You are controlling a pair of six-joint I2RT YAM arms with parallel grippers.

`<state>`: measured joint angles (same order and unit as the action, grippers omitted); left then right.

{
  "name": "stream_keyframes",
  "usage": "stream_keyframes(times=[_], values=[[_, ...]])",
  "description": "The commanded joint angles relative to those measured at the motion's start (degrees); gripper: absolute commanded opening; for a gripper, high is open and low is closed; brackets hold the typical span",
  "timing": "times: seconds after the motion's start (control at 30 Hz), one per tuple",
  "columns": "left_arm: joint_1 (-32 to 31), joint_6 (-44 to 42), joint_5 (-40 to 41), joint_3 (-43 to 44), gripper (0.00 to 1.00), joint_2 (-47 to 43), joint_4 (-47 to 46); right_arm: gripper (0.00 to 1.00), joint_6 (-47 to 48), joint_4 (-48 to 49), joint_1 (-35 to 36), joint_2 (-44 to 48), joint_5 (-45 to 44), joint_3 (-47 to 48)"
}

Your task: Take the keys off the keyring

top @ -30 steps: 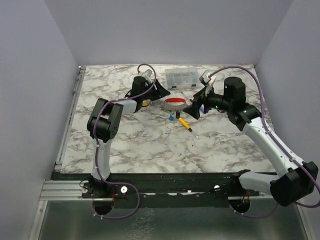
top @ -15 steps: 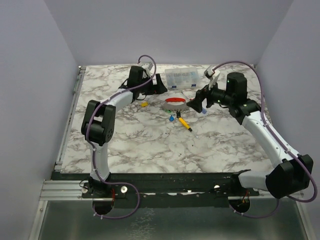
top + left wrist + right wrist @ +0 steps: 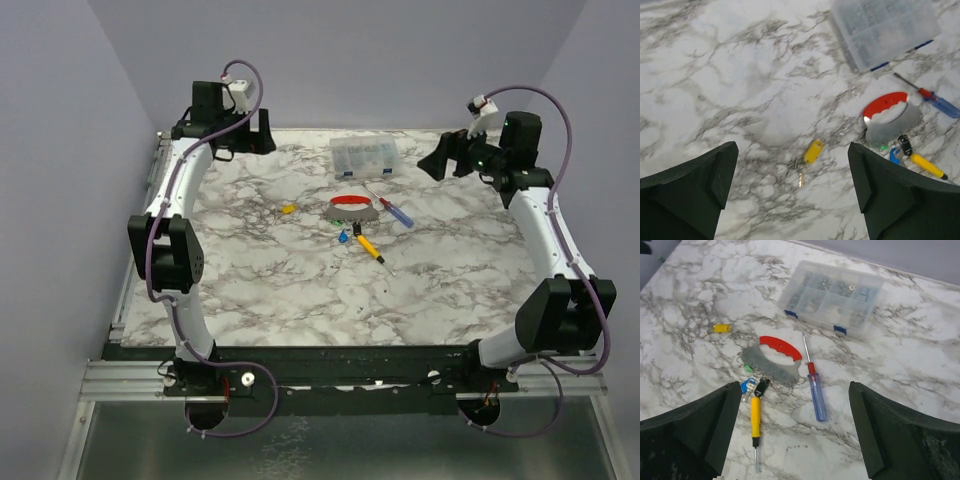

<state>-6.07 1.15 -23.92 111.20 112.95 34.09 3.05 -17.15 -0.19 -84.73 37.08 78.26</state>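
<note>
You are hovering your left hand (image 3: pixel 792 150) and right hand (image 3: pixel 795 385) open and empty over the table (image 3: pixel 300 300), the yellow key (image 3: pixel 812 151) lying free near the keyring (image 3: pixel 780 347); next, probably, drawing both open hands back to the table's sides.

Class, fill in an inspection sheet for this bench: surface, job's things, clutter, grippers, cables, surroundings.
Surface: marble tabletop, no spills seen.
Job's things: keyring mid-table; green key and blue key beside its near edge, attachment unclear; yellow key lies apart, toward the left arm.
Clutter: yellow-handled screwdriver, red-and-blue screwdriver, clear parts box.
Grippers: left gripper and right gripper open, empty, high over the far corners.
Cables: purple cables along both arms, away from the objects.
Surroundings: plain walls; nothing else seen.
</note>
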Motion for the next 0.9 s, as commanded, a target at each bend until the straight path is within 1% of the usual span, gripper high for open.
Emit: stream_keyframes(times=[0.0,0.07,0.17,0.3,0.4,0.57,0.8,0.87], values=[[6.8,-3.9,0.5,-3.9,0.99,-3.7,9.9,1.0,-0.6,-5.2,-5.4,-1.6,2.2,-0.9],[9.7,-3.6,0.8,-7.8,0.99,-5.2,9.9,1.0,0.2,-7.0,-7.4,-2.3,2.2,-2.1],[12.1,-4.4,3.1,-13.9,0.99,-7.8,9.2,1.0,1.6,-8.2,-9.3,-2.1,1.7,-5.6],[12.6,-7.2,8.7,-23.4,0.99,-12.0,7.0,1.0,4.5,-9.0,-10.2,-0.5,0.3,-12.0],[12.6,-8.6,9.9,-29.1,0.99,-15.5,5.0,1.0,6.1,-9.4,-10.4,1.1,0.6,-17.0],[12.6,-7.6,11.3,-34.2,0.99,-20.0,2.6,1.0,7.5,-8.6,-10.4,2.6,1.7,-21.9],[12.6,-2.4,13.1,-37.1,0.99,-22.7,-0.2,1.0,7.3,-8.1,-10.4,1.7,2.6,-21.0],[12.6,-1.4,12.5,-37.4,0.99,-23.3,-0.8,1.0,7.4,-8.1,-10.4,1.4,2.8,-20.7]])
